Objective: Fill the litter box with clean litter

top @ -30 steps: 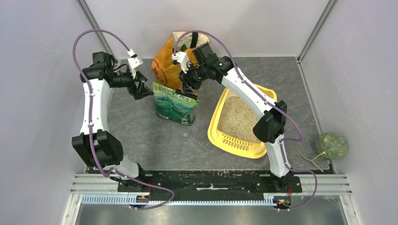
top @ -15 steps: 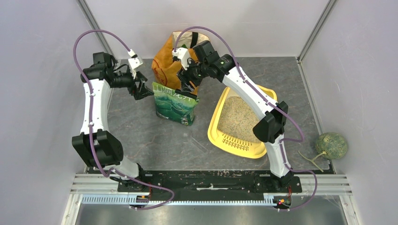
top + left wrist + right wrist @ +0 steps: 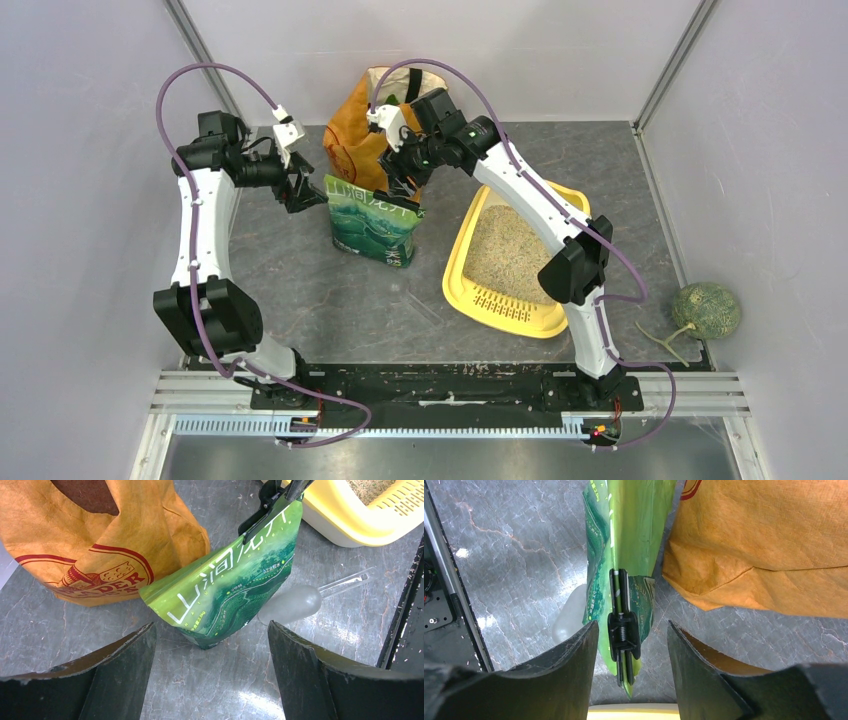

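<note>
The yellow litter box (image 3: 456, 268) lies right of centre with beige litter (image 3: 505, 252) in it; its rim shows in the left wrist view (image 3: 350, 522). The green litter bag (image 3: 372, 228) stands upright, its top held by a black clip (image 3: 624, 630). My right gripper (image 3: 396, 188) is open and straddles the clip (image 3: 633, 632) without touching it. My left gripper (image 3: 305, 195) is open and empty, just left of the bag (image 3: 230, 585), with its fingers (image 3: 105, 675) apart from it.
An orange shopping bag (image 3: 362, 140) stands right behind the green bag. A clear plastic scoop (image 3: 295, 604) lies on the table against the green bag's front. A green melon (image 3: 706, 309) lies at the far right. Grey walls enclose the table.
My right gripper has shifted slightly back and left over the bag's clipped top. The left arm and the bag have barely moved.
</note>
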{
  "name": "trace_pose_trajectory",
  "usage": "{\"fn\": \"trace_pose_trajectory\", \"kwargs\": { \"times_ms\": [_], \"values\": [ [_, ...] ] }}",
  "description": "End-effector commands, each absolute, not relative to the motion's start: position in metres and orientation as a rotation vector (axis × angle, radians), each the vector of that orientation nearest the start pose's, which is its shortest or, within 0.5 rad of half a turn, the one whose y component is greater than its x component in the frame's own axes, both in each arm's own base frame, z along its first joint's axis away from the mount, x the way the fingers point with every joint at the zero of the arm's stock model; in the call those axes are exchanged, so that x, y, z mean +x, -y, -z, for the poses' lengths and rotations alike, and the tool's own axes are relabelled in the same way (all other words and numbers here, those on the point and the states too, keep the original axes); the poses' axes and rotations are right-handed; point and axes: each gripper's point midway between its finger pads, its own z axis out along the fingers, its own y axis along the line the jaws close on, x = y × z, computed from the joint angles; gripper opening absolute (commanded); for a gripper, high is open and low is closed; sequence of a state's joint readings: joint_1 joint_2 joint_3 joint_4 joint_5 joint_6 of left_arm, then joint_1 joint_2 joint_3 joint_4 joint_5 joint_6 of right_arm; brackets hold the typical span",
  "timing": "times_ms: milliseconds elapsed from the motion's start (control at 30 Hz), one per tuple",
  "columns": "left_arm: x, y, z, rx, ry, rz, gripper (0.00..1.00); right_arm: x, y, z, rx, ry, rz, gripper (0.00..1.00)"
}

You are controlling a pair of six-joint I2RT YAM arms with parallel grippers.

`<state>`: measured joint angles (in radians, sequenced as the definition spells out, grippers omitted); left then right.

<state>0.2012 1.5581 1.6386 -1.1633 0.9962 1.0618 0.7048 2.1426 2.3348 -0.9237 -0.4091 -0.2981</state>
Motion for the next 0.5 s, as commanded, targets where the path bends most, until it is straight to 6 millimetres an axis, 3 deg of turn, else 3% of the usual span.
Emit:
{"fn": "trace_pose_trajectory", "kwargs": {
  "times_ms": [0, 267, 467],
  "values": [
    [0.354, 0.0605, -0.2851, 1.138, -1.753, 0.601, 0.88, 0.3762, -0.4032, -0.262, -1.298, -1.89, -0.695, 0.6],
    [0.3554, 0.0602, -0.2848, 1.134, -1.754, 0.599, 0.88, 0.3769, -0.4036, -0.2577, -1.304, -1.897, -0.696, 0.58],
    [0.3559, 0.0593, -0.2832, 1.133, -1.761, 0.598, 0.88, 0.3777, -0.4047, -0.2567, -1.311, -1.891, -0.695, 0.49]
  ]
}}
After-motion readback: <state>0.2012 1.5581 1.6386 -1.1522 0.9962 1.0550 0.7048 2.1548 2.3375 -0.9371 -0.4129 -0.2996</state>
